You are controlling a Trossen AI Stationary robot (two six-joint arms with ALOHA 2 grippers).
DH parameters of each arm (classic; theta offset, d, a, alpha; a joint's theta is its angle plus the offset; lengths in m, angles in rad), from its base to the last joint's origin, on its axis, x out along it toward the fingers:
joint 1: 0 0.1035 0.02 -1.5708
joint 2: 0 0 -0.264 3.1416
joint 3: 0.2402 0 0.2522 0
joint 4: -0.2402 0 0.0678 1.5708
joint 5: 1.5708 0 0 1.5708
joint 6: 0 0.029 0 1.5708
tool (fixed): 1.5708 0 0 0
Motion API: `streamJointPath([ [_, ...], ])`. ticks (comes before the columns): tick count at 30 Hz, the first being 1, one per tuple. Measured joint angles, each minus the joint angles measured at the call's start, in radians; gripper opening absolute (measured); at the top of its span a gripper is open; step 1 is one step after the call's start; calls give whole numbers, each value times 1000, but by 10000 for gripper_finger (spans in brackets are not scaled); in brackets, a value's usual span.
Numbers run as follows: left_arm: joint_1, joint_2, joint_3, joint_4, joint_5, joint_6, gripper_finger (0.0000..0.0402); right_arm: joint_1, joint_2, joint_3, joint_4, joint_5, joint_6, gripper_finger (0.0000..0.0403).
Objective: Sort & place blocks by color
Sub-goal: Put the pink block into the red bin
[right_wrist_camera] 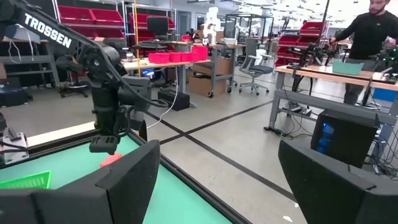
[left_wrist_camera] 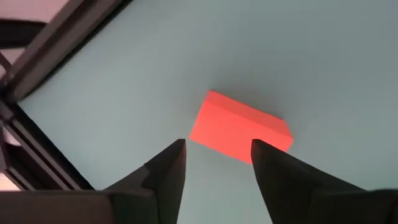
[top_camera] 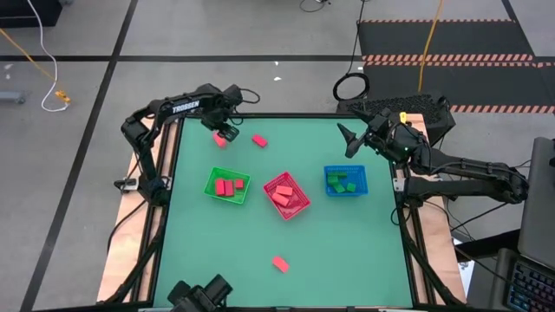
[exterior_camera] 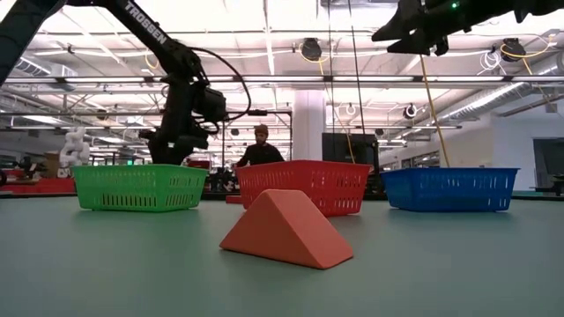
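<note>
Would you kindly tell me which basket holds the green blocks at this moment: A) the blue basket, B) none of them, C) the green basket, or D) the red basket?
A: in the high view the green blocks lie inside the blue basket, while the green basket and the red basket hold only reddish blocks.
</note>
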Motion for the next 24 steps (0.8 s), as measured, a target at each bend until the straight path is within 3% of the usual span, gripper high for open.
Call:
streamJointPath([
  [6, -1, 0, 0, 8, 9, -97, 211, 0, 0, 0, 1, 0, 8, 320],
  [15, 1, 0, -58, 74, 114, -243, 245, 0, 0, 0, 1, -32, 8, 320],
  [24, 37, 1, -130, 169, 116, -354, 266, 0, 0, 0, 44, -60, -25, 320],
])
